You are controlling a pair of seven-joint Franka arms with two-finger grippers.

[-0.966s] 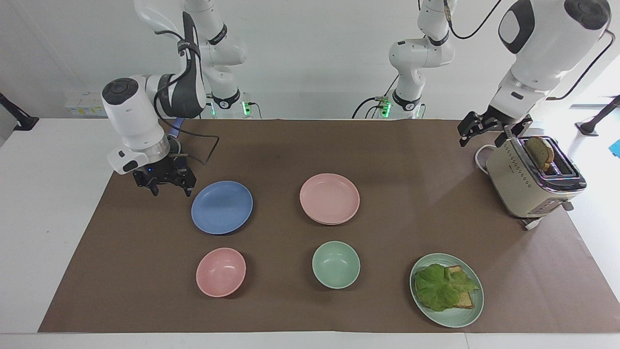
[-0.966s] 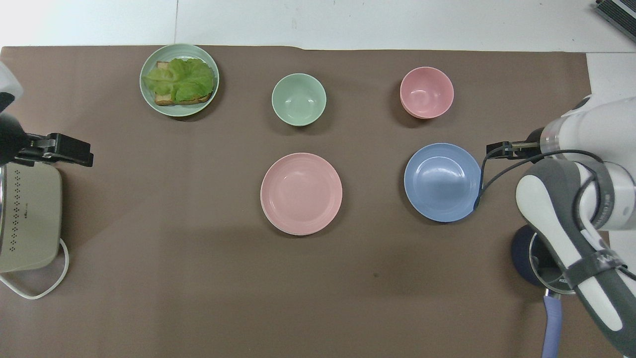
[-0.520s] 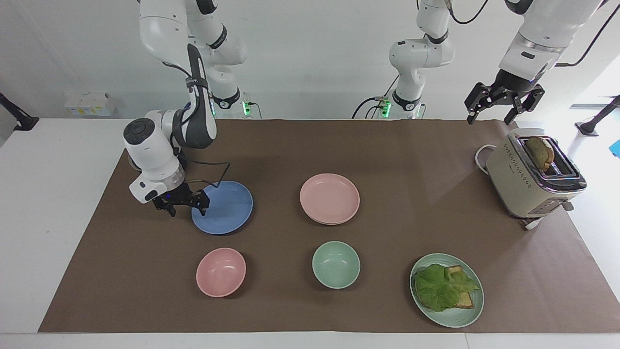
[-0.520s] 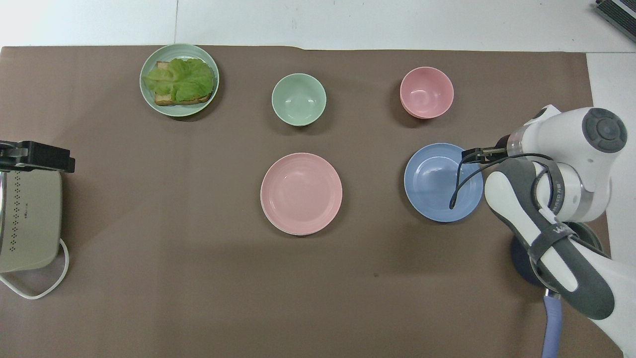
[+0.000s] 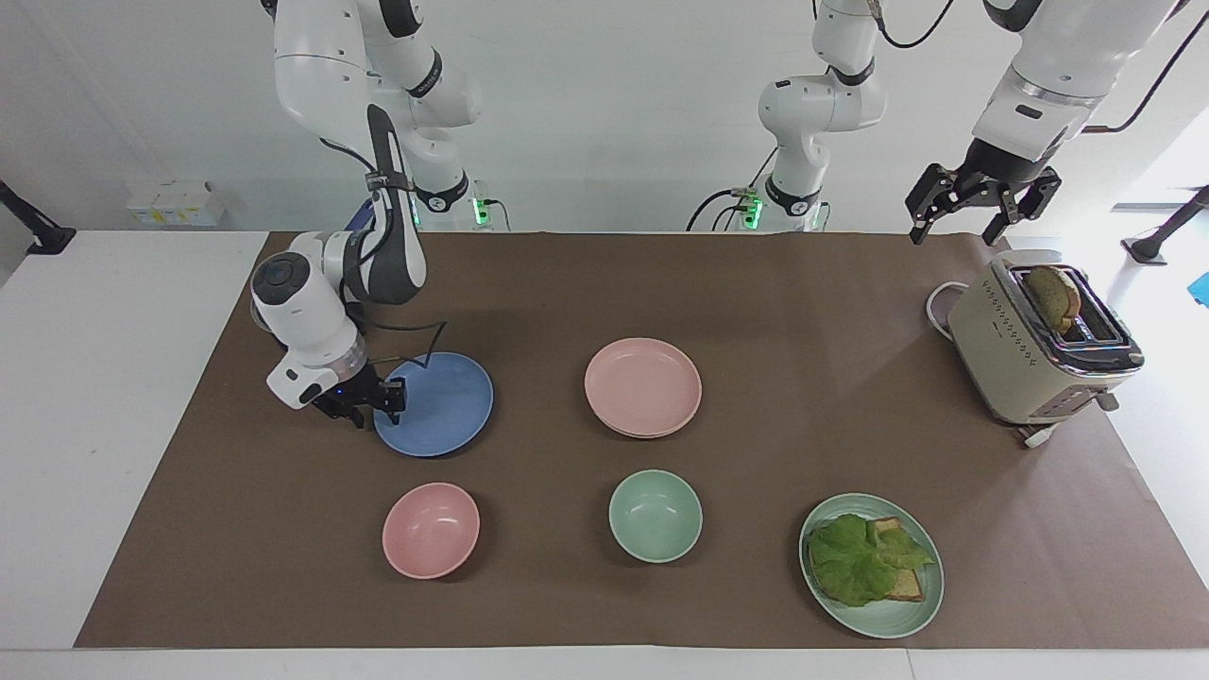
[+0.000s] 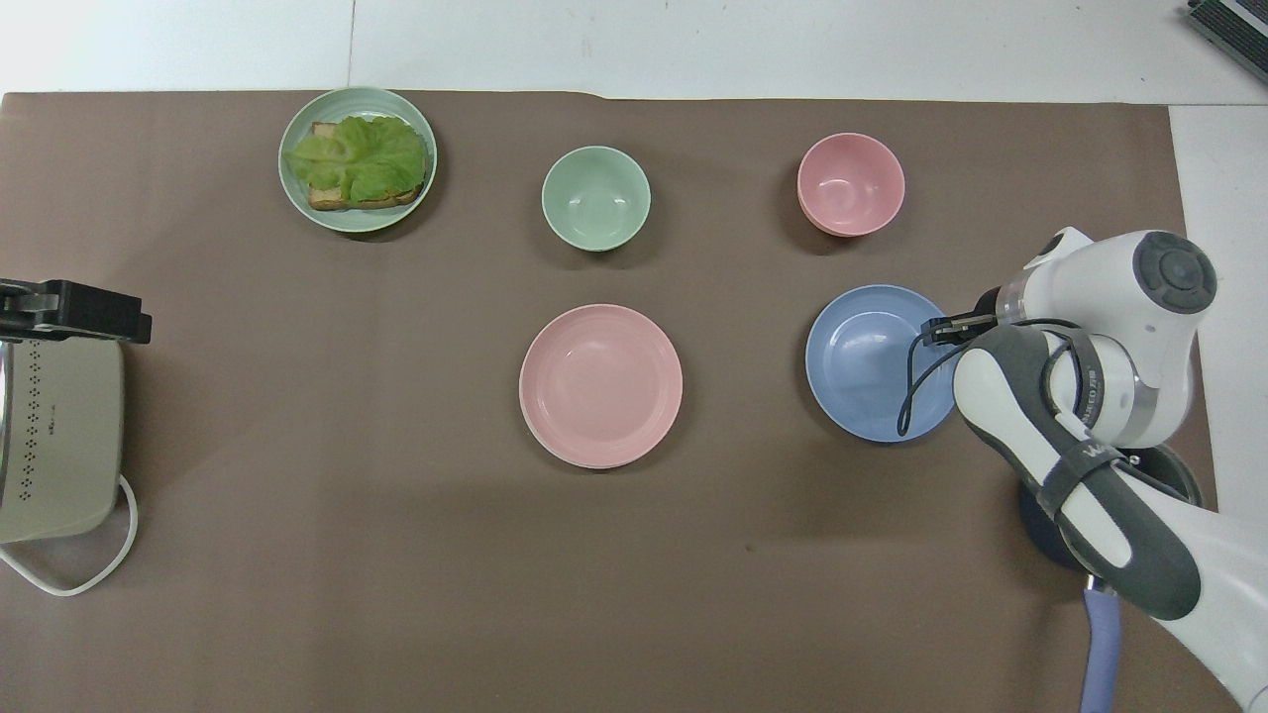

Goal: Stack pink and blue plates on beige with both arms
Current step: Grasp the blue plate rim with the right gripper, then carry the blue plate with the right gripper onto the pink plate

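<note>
The blue plate [image 5: 439,404] [image 6: 872,361] lies on the brown mat toward the right arm's end. My right gripper [image 5: 381,399] [image 6: 943,328] is down at the rim of that plate, on its side toward the right arm's end. The pink plate [image 5: 643,385] [image 6: 600,384] sits mid-table. Under it a thin pale rim shows, the beige plate [image 5: 652,435], otherwise hidden. My left gripper [image 5: 982,203] [image 6: 99,315] hangs open and empty in the air over the toaster's end of the table.
A beige toaster [image 5: 1039,345] with toast in it stands at the left arm's end. A pink bowl [image 5: 431,529], a green bowl [image 5: 655,516] and a green plate [image 5: 911,609] with lettuce and toast lie farther from the robots. A dark pot's lavender handle [image 6: 1100,634] shows under the right arm.
The right gripper moved from beside the blue plate down onto its rim. The left gripper rose from beside the toaster and now holds still.
</note>
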